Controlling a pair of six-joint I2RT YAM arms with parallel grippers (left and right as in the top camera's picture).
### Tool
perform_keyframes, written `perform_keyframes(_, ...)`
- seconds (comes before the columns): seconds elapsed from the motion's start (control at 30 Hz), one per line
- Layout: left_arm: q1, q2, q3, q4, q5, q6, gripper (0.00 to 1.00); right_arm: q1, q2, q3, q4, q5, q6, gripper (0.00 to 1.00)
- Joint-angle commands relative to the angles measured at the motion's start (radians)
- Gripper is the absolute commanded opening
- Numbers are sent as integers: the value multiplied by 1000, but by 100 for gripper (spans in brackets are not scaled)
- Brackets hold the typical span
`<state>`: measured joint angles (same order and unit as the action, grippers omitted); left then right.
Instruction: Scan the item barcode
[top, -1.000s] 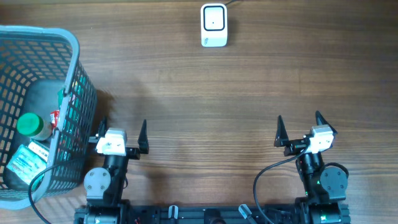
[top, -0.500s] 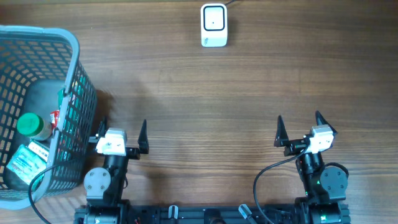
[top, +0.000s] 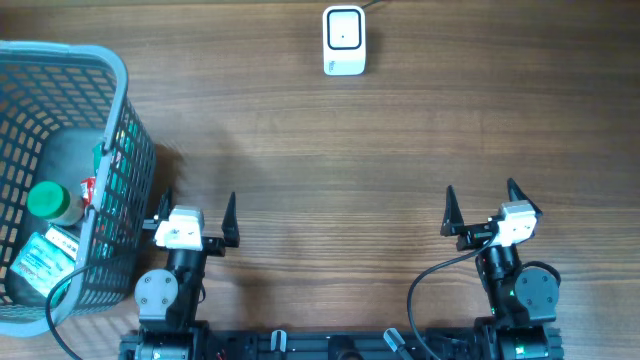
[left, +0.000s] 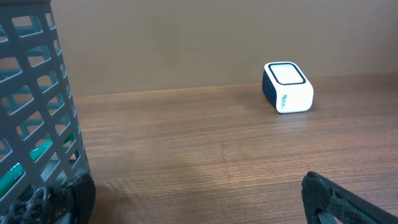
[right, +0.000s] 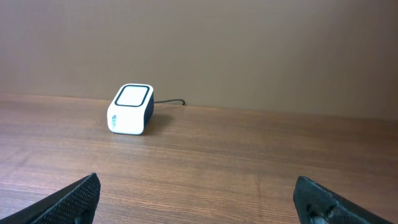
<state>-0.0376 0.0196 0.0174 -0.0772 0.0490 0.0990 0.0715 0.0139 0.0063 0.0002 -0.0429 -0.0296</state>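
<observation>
A white barcode scanner (top: 343, 40) with a dark-rimmed top window stands at the far middle of the table; it also shows in the left wrist view, scanner (left: 287, 87), and in the right wrist view, scanner (right: 130, 109). Items lie in the grey basket (top: 112, 75) at the left: a bottle with a green cap (top: 47, 200) and a teal-labelled packet (top: 42, 258). My left gripper (top: 197, 213) is open beside the basket, near the front edge. Open too, my right gripper (top: 479, 203) sits at the front right. Nothing is between either pair of fingers.
The basket wall (left: 37, 112) fills the left of the left wrist view, close to my left finger. A cable (right: 169, 101) runs from the scanner toward the back. Bare wooden tabletop (top: 340, 180) lies between the grippers and the scanner.
</observation>
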Motion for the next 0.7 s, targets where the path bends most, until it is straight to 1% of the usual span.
perform_keyframes(0.0,3,-2,-12,3,-13,-6,100,-1,6,-1,3,19,10,100)
perform_keyframes(0.67,2,-2,-12,6,-2,-10,100,-1,6,-1,3,19,10,100)
